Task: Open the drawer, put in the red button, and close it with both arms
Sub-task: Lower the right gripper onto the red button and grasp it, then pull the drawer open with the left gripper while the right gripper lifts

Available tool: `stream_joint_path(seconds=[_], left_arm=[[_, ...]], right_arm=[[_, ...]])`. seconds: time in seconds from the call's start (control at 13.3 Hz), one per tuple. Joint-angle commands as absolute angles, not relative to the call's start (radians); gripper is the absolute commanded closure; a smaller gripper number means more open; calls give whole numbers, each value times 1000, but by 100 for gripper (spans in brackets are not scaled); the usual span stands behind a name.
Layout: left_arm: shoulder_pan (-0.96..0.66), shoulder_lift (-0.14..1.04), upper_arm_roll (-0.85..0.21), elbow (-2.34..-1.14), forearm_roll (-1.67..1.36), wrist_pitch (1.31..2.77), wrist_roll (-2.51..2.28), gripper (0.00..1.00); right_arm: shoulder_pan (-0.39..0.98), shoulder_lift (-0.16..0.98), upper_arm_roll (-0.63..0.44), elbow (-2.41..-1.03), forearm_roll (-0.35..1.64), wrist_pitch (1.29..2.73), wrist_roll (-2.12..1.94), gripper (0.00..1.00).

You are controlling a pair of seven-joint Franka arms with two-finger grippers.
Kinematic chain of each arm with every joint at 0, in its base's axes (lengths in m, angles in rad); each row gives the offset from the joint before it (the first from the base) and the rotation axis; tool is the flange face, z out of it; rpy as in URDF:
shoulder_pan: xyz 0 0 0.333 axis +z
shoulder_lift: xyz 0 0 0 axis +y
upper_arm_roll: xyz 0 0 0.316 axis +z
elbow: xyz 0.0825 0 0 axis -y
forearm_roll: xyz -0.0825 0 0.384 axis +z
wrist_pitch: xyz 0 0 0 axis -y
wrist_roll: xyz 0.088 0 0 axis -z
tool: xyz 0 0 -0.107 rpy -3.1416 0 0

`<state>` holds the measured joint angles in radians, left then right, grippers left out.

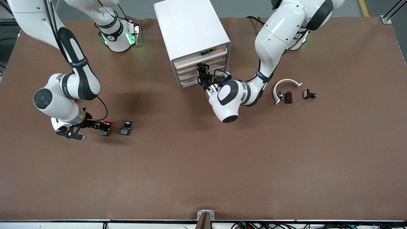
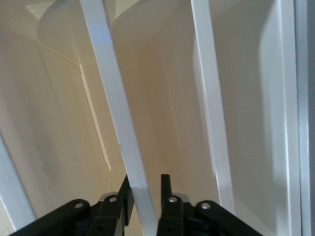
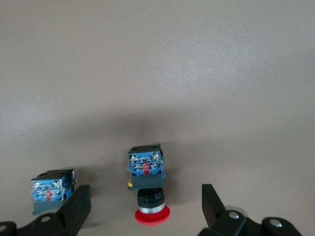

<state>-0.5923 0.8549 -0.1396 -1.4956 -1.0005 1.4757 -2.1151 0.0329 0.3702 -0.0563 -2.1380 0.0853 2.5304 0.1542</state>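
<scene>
Jaws on the left gripper [image 1: 201, 68] are closing around the cream front lip of a shallow white plastic drawer [image 1: 203, 64] in the boxy white cabinet [image 1: 191, 30]. Right gripper [image 3: 146, 206] is wide open above the tiny red-capped push button [image 3: 147, 184] on the brown surface [image 1: 203, 165], green-capped button [image 1: 126, 127] just beside it.

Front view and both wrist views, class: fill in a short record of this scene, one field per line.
Cabinet: white cabinet with four drawers, between the arms' bases
Left end effector: closing on a drawer front's lip
Right end effector: open, low over the table, fingers above the red button
Red button: lying on the table, not yet gripped
Green button: beside the red one, toward the left arm's end
</scene>
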Motion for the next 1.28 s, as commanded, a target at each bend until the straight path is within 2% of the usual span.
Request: stream_joint_path(seconds=[0.0, 0.08, 0.23, 0.45, 0.53, 0.68, 0.83, 1.21], left_arm=[[-592, 868, -133, -1477, -1022, 1474, -2132, 95], [-585, 876, -130, -1477, -1050, 1477, -2131, 98], [-580, 881, -120, -1476, -1072, 1482, -2132, 98], [-577, 881, -83, -1473, -1075, 1500, -2137, 93], [-577, 881, -66, -1464, -1074, 1502, -2137, 92], [-575, 881, -40, -1454, -1075, 1503, -2135, 91], [-572, 884, -23, -1436, -1075, 1506, -2135, 91], [-546, 891, -14, -1399, -1074, 1539, -2134, 89]], right_arm=[[31, 426, -52, -2125, 78, 2592, 156, 0], [34, 433, -52, -2125, 78, 2602, 156, 0], [35, 452, -51, -2125, 80, 2624, 156, 0], [40, 471, -51, -2125, 80, 2641, 156, 0], [40, 471, -51, -2125, 80, 2642, 156, 12], [40, 474, -49, -2128, 81, 2640, 161, 62], [40, 474, -49, -2132, 83, 2641, 164, 100], [49, 463, -49, -2126, 84, 2620, 184, 100]])
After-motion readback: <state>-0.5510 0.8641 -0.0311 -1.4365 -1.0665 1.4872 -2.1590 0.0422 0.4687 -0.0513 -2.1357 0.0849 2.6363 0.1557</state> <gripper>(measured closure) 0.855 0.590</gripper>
